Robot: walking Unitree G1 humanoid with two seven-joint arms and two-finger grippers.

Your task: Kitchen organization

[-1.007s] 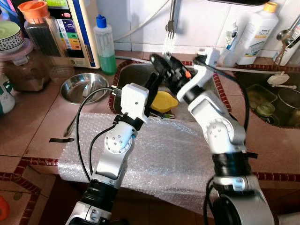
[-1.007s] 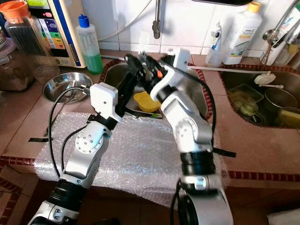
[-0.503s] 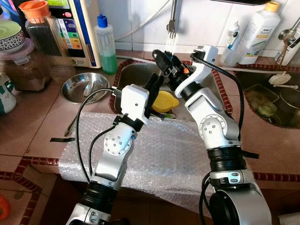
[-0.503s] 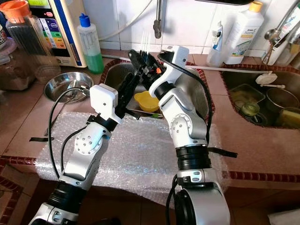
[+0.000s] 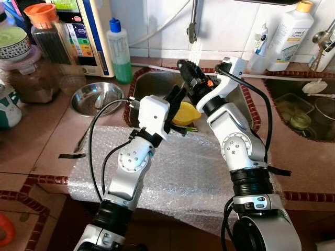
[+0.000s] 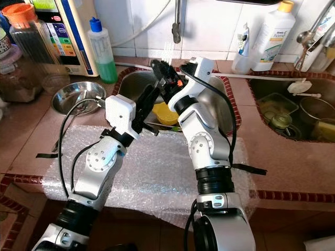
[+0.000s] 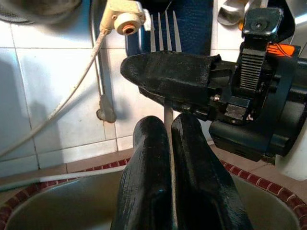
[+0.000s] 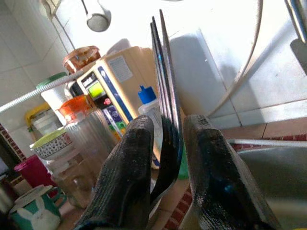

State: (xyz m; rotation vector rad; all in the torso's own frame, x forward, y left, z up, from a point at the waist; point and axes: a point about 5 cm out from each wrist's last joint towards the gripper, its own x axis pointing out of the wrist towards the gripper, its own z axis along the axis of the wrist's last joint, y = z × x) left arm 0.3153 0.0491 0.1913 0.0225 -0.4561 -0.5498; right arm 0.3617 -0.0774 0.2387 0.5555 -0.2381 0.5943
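Because both grippers meet on the same fork [image 7: 164, 28] above the sink [image 5: 157, 79], the coming move turns on which one holds which end. In the left wrist view the fork stands upright in the middle of the frame, tines at the top centre and handle running down between the left gripper [image 7: 169, 125], whose two fingers are pressed together on the handle. The right gripper [image 8: 165, 125] crosses just above, clamped on the fork's neck below the tines; its own wrist view shows the tines edge-on between its fingers at upper centre. The fork's long axis therefore runs straight along the left gripper's fingers and across the right gripper's. In the left eye view the pair sits at upper centre of the frame, under the tap [image 5: 192, 29], with the fork's tines showing as pale streaks. A yellow bowl [image 5: 184, 114] lies in the sink just below, and bubble wrap [image 5: 188, 178] covers the worktop [image 5: 42, 141] at lower centre.
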